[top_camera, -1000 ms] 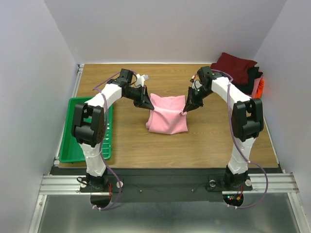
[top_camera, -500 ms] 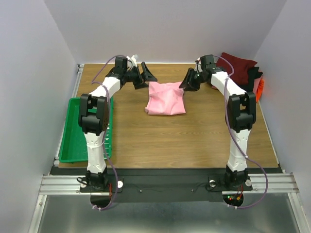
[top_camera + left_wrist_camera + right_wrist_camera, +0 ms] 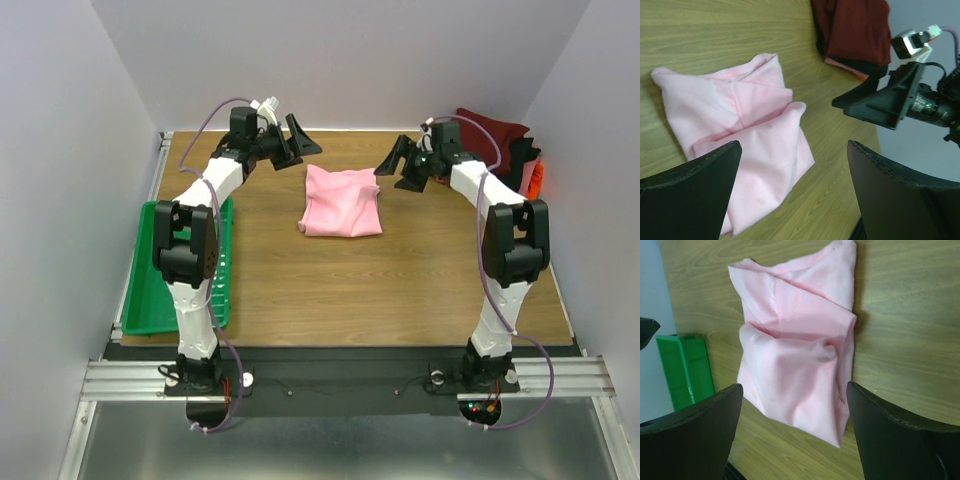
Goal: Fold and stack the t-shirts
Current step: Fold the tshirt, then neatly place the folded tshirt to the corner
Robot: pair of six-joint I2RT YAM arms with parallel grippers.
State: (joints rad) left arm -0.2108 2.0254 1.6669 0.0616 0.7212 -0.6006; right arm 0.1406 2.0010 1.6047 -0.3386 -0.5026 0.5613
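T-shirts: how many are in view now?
4. A pink t-shirt lies in the middle. A dark red t-shirt lies in the far right corner, with a black t-shirt and an orange-red t-shirt peeking out beside it. More may be hidden there.

A brown wood-grain table (image 3: 400, 290) sits in a booth of plain pale walls: a back wall (image 3: 340, 60), a left wall (image 3: 60, 200) and a right wall (image 3: 605, 200). Along its near edge runs a ribbed aluminium rail (image 3: 350, 378), with a dull grey surface (image 3: 340, 445) below. The light is soft and even.

pink t-shirt (image 3: 342, 201) folded, rumpled, mid-table; dark shirts (image 3: 492, 140) piled far right.
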